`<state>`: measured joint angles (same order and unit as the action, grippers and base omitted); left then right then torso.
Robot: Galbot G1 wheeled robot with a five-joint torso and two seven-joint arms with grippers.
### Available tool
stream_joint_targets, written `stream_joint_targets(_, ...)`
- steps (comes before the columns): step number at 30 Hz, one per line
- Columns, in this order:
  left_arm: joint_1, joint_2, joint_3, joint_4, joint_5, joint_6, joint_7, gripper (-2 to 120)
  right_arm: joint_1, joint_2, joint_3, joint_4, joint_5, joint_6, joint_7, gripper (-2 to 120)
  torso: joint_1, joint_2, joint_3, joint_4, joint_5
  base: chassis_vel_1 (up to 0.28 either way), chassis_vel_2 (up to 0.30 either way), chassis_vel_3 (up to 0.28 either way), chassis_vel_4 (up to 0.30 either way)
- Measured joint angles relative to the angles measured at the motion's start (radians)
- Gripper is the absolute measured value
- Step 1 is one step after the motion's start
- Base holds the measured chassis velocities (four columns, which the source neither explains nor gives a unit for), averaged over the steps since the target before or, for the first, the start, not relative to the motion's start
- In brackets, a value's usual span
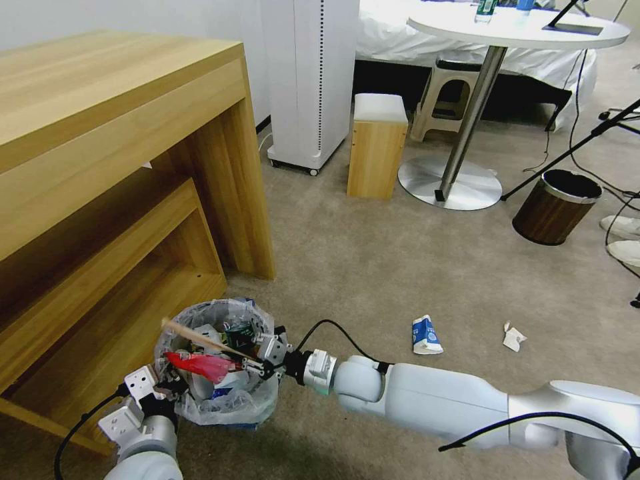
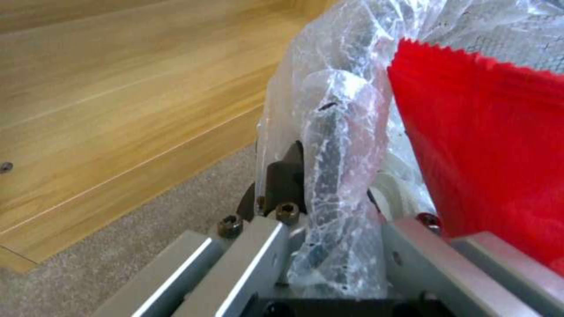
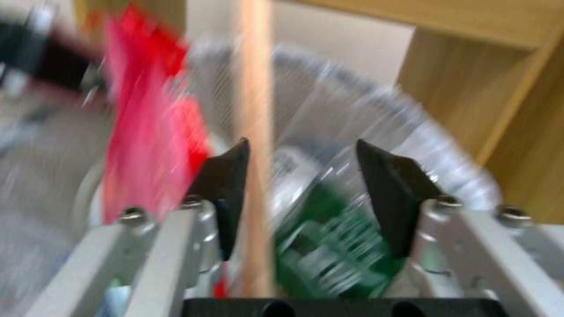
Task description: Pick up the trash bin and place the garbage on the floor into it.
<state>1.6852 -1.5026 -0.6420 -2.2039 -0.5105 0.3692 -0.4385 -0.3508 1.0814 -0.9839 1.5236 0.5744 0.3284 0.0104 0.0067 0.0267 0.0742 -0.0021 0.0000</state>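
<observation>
The wooden stick (image 1: pixel 203 339) is lying across the trash bin (image 1: pixel 217 363), tilted toward the desk; the right gripper (image 1: pixel 261 363) is spread open beside it, the left gripper (image 1: pixel 167 389) clamping the bin's rim.

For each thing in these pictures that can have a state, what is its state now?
Small round trash bin with translucent white bag: upright, holding litter.
Left gripper: shut on the bin's bagged rim.
Right gripper: open, over the bin.
Thin wooden stick: slanted across the bin's mouth.
Red wrapper: in the bin.
Blue-white carton: lying on the beige carpet.
Crumpled white tissue: on the carpet.
</observation>
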Motion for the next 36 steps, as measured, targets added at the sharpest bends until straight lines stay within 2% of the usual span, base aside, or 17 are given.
stream_joint_targets(2,0.004,0.000,-0.001,-0.002,0.004,0.000,0.001,1,-0.017,-0.020,0.070,0.065,0.040,-0.023,0.022,64,0.000,0.000,0.000,-0.0001,0.0001,0.000,0.000,0.000,0.000)
stream_joint_targets(4,0.005,0.000,-0.001,-0.002,0.006,0.000,0.001,1,-0.024,-0.026,0.098,0.088,0.058,-0.033,0.032,67,0.000,0.000,0.000,0.0000,0.0002,0.000,0.000,0.000,0.000)
stream_joint_targets(6,0.009,0.000,0.000,-0.002,0.012,0.000,0.002,1,-0.040,-0.052,0.182,0.151,0.120,-0.060,0.085,78,0.000,0.000,0.000,0.0000,0.0001,0.000,0.000,0.000,0.000)
stream_joint_targets(8,0.010,0.001,0.001,-0.002,0.015,0.000,0.003,1,-0.045,-0.062,0.207,0.169,0.135,-0.068,0.102,82,0.000,0.000,0.000,0.0001,0.0002,0.000,0.000,0.000,0.000)
stream_joint_targets(11,0.012,0.001,0.003,-0.003,0.024,0.000,0.006,1,-0.070,-0.113,0.307,0.218,0.167,-0.093,0.143,95,0.000,0.000,0.000,-0.0002,0.0001,0.000,0.000,0.000,0.000)
stream_joint_targets(13,0.012,0.001,0.004,-0.004,0.025,0.000,0.006,1,-0.081,-0.131,0.341,0.232,0.176,-0.098,0.153,99,0.000,0.000,0.000,-0.0002,0.0001,0.000,0.000,0.000,0.000)
stream_joint_targets(15,0.004,-0.004,0.006,-0.009,0.028,0.001,0.005,1,-0.112,-0.172,0.423,0.269,0.196,-0.116,0.190,100,0.000,0.000,0.000,-0.0001,0.0002,0.000,0.000,0.000,0.000)
stream_joint_targets(20,0.003,-0.006,0.009,-0.025,0.029,0.008,0.004,1,-0.140,-0.216,0.511,0.299,0.211,-0.148,0.237,100,0.000,0.000,0.000,-0.0002,0.0003,0.000,0.000,0.000,0.000)
stream_joint_targets(24,0.026,0.004,0.002,-0.031,0.039,0.004,0.004,1,-0.222,-0.269,0.686,0.310,0.220,-0.217,0.322,100,0.000,0.000,0.000,0.0001,0.0000,0.000,0.000,0.000,0.000)
stream_joint_targets(25,0.026,0.004,0.002,-0.031,0.039,0.004,0.004,1,-0.222,-0.269,0.686,0.310,0.220,-0.217,0.322,100,0.000,0.000,0.000,0.0001,0.0000,0.000,0.000,0.000,0.000)
stream_joint_targets(28,0.033,0.010,0.002,-0.037,0.038,0.003,0.004,1,-0.305,-0.289,0.793,0.313,0.203,-0.278,0.400,100,0.000,0.000,0.000,0.0000,0.0003,0.000,0.000,0.000,0.000)
stream_joint_targets(29,0.033,0.010,0.002,-0.037,0.038,0.003,0.004,1,-0.305,-0.289,0.793,0.313,0.203,-0.278,0.400,100,0.000,0.000,0.000,0.0000,0.0003,0.000,0.000,0.000,0.000)
stream_joint_targets(32,0.044,0.017,0.003,-0.038,0.037,-0.001,0.004,1,-0.410,-0.296,0.892,0.321,0.183,-0.292,0.427,100,0.000,0.000,0.000,-0.0002,0.0002,-0.061,-0.056,-0.053,-0.047)
stream_joint_targets(34,0.044,0.017,0.003,-0.038,0.037,-0.001,0.004,1,-0.410,-0.296,0.892,0.321,0.183,-0.292,0.427,100,0.000,0.000,0.000,-0.0002,0.0002,-0.053,-0.059,-0.062,-0.053)
stream_joint_targets(36,0.055,0.025,0.003,-0.041,0.036,-0.005,0.004,1,-0.491,-0.286,0.958,0.331,0.166,-0.295,0.439,100,0.000,0.000,0.000,-0.0002,0.0002,-0.068,-0.074,-0.069,-0.077)
